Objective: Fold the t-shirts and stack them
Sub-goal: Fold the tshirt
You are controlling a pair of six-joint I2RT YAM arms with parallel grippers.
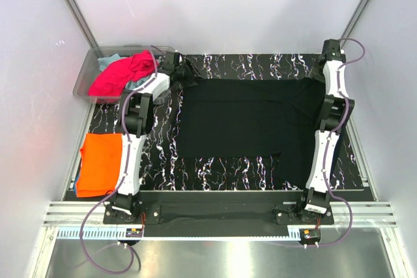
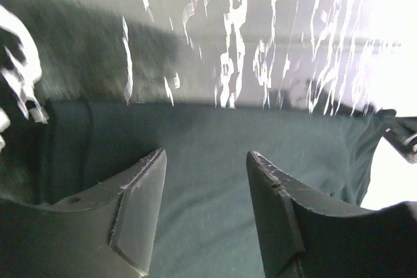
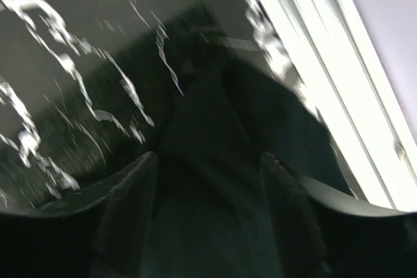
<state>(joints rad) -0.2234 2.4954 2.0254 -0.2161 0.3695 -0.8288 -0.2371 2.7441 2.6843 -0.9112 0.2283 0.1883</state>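
A large black t-shirt [image 1: 247,122] lies spread flat on the marbled table. My left gripper [image 1: 184,73] hovers at its far left corner. In the left wrist view the left gripper [image 2: 205,154] is open over the dark cloth [image 2: 208,213], with nothing between its fingers. My right gripper [image 3: 208,155] is at the shirt's far right corner, jaws apart, with blurred black cloth [image 3: 208,226] beneath. A folded orange t-shirt [image 1: 101,164] rests at the near left on a teal-blue one [image 1: 77,185]. A magenta-pink t-shirt [image 1: 120,76] lies inside the bin.
A clear plastic bin [image 1: 88,76] stands at the far left corner and also holds a light teal cloth [image 1: 107,63]. A metal rail [image 3: 326,63] runs along the table's right edge, close to the right gripper. White walls enclose the table on three sides.
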